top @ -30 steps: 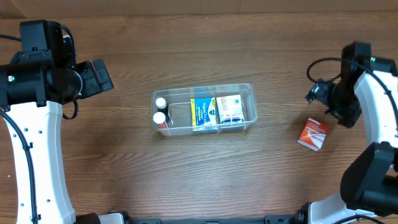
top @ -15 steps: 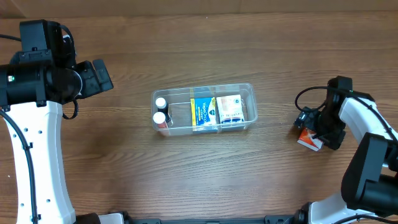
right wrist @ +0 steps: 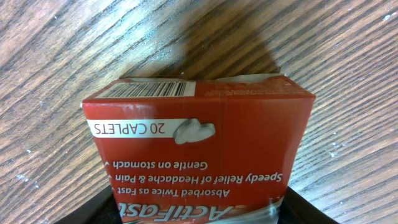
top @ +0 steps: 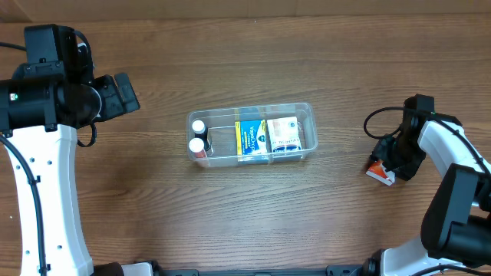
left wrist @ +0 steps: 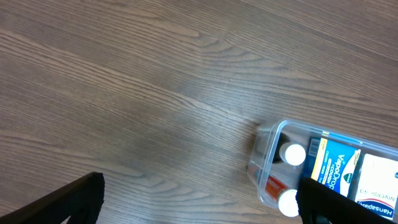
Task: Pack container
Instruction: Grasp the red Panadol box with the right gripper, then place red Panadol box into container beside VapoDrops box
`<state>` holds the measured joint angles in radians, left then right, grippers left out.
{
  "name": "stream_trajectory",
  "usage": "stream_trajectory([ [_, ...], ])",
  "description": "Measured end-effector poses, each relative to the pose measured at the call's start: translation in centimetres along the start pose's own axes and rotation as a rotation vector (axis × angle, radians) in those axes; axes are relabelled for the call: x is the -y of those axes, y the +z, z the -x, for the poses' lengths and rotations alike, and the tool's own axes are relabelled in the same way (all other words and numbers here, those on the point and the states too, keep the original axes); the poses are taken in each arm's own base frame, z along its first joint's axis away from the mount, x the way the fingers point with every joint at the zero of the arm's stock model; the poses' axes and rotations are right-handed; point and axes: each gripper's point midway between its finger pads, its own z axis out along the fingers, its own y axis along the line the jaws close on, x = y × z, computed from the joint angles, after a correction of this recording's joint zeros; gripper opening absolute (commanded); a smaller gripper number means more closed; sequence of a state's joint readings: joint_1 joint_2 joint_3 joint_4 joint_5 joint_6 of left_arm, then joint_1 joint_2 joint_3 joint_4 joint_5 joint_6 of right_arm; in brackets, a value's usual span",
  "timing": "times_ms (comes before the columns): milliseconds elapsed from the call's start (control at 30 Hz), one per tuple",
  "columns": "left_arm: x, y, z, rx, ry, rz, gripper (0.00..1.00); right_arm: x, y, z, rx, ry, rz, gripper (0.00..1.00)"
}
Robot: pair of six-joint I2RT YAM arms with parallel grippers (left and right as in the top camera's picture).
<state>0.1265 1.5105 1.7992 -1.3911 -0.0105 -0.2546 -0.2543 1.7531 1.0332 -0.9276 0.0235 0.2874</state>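
Container [top: 222,138] sits at the middle of the bench [top: 153,207], long side across. Thin clear plastic: probably light, flexy, slick-walled; best taken by the rim at a short end. Inside: two white-capped bottles [top: 199,126], two boxes [top: 251,139]. One red caplet box [right wrist: 199,124] lies outside, far right, under the right hand [top: 387,159]; its grip can't be judged. Left hand [left wrist: 199,186] spread wide, empty.

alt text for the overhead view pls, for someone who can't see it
A clear plastic container sits mid-way across a wooden table, holding two white-capped bottles at its left end, then a blue and yellow box and a white box. The right arm reaches down onto a red box on the table; the left arm is at the far left.
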Motion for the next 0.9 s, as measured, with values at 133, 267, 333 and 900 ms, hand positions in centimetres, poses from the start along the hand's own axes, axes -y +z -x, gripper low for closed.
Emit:
stream_trajectory([
  [133,0.0,0.0,0.0,0.000,0.000,0.000,1.00,-0.5,-0.8,-0.6,-0.044,0.001,0.028,0.62],
  [267,0.0,0.0,0.0,0.000,0.000,0.000,1.00,-1.9,-4.8,1.0,-0.022,-0.019,0.049,0.62],
  [333,0.0,0.0,0.0,0.000,0.000,0.000,1.00,-4.2,-9.1,2.7,0.074,-0.066,0.086,0.62],
  [900,0.0,0.0,0.0,0.000,0.000,0.000,1.00,-25.1,-19.6,-9.5,0.300,-0.725,0.337,0.62],
])
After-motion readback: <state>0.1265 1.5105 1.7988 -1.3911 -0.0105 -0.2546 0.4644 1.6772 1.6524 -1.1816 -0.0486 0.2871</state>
